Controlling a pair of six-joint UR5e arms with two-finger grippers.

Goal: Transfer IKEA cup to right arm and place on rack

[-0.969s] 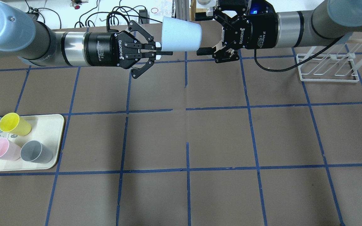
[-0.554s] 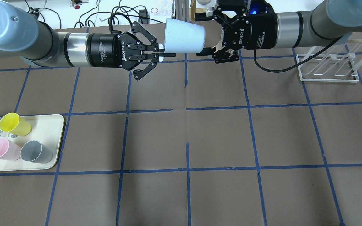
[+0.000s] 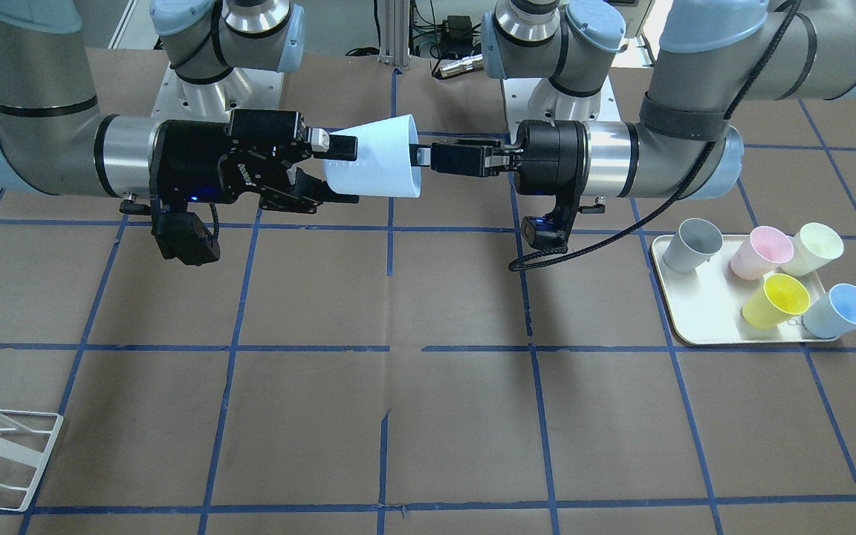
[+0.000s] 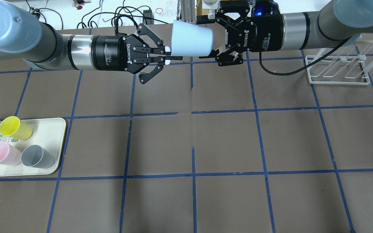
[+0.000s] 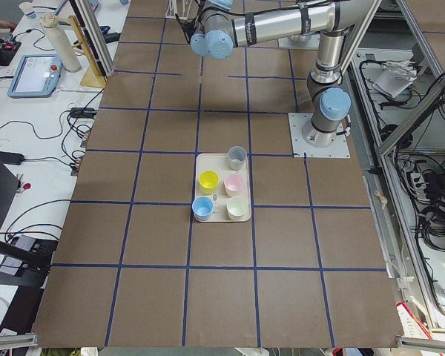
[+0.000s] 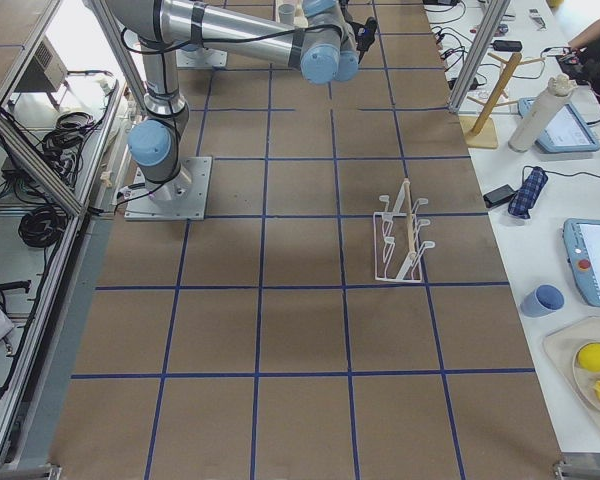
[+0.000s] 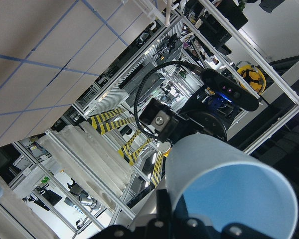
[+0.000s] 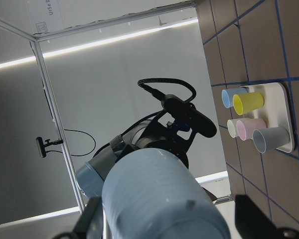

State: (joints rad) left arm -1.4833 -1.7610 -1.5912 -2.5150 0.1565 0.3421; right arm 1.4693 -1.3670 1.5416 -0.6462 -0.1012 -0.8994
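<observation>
The cup [image 4: 191,39] lies on its side in the air above the far middle of the table, and my left gripper [image 4: 171,55] is clamped on its rim, one finger inside and one outside. My right gripper [image 4: 206,38] is spread wide around the cup's base, a finger on either side, though I cannot tell whether either one touches it. The rack [image 4: 337,69] stands at the far right, well apart.

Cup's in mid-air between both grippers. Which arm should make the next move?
Right. The right gripper is open, with its fingers either side of the base of the IKEA cup; the left gripper pinches the rim. The rack stands on the right arm's side.
</observation>
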